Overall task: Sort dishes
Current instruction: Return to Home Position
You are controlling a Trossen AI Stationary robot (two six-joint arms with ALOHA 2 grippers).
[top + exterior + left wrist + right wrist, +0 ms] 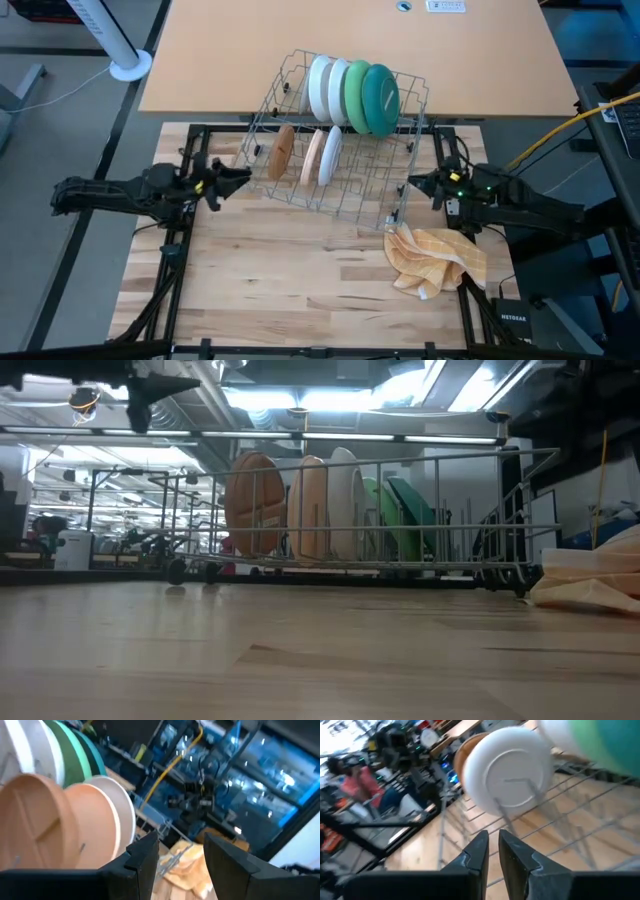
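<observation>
L gripper (238,178) hangs just off the left near corner of the wire rack (268,100), tips pointing right, fingers apart w/ nothing btwn them. Its nearest dish is the brown plate (283,152), close beside but not touching. R gripper (413,183) sits just off the rack's right side, pointing left, fingers drawn nearly together w/ only a thin slit, gripping nothing. The nearest dish of the near row is the small white plate (331,155), apart from it. All dishes stand on edge in the rack, btwn the two grippers. Near row, left to right: brown plate, tan plate (313,155), small white plate. These are small rounds, the first two matte and wood-coloured, leaning slightly. Far row, left to right: two white plates (322,85), a light green plate (357,95), a teal plate (381,100). These are larger, smooth-looking, packed face to face. R wrist view shows the small white plate's underside w/ a raised foot ring. The rack is thin grey wire, an open grid w/ flared sides, set slantwise across the seam where the pale plank table (300,290) meets the smooth tan tabletop (350,30) beyond. A yellow checked cloth (437,258) lies crumpled on the planks at the rack's near right corner, nearer than R gripper.
</observation>
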